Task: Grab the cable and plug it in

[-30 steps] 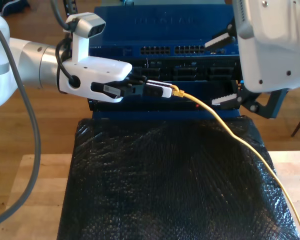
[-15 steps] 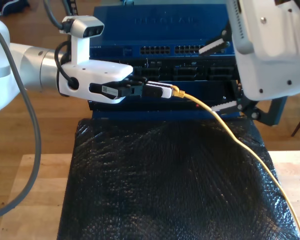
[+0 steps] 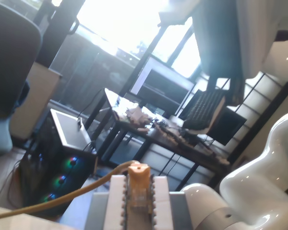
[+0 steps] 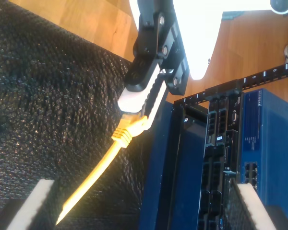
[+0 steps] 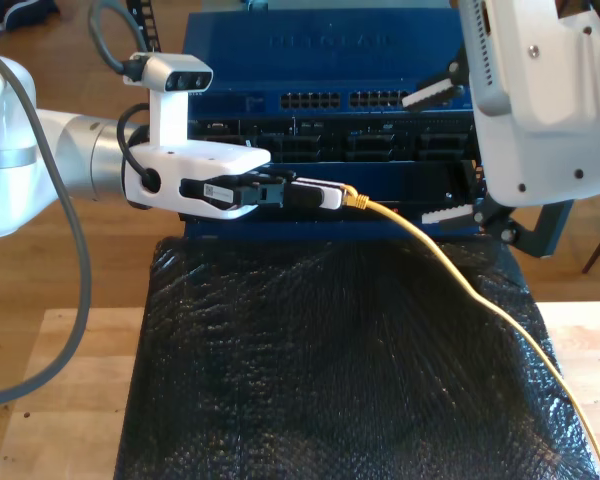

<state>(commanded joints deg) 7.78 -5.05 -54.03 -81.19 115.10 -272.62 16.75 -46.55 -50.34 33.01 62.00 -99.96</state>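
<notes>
The cable (image 5: 450, 275) was seen clamped at its plug end between the fingers of my first hand (image 5: 325, 194), which reached in from the nine o'clock side of the exterior view. In the first wrist view the yellow boot of the cable (image 3: 138, 188) sat gripped between the two ribbed white pads (image 3: 114, 203), the cord trailing off to one side. From the grip, in the exterior view, the cord ran toward five o'clock, arching over the black padded mat (image 5: 330, 370) and leaving the picture at the lower edge on that view's right. The plug tip was held just in front of the dark rack equipment (image 5: 380, 150), below the blue network switch (image 5: 320, 65) (whether the tip touched a port could not be told).

My second hand (image 5: 442, 150) hung at the two o'clock side of the exterior view, its white-tipped fingers (image 5: 435, 92) spread apart and holding nothing. Its wrist view looked onto the first hand (image 4: 143, 96) and the cable (image 4: 103, 167). The mat lay on a pale wooden bench (image 5: 70, 390).
</notes>
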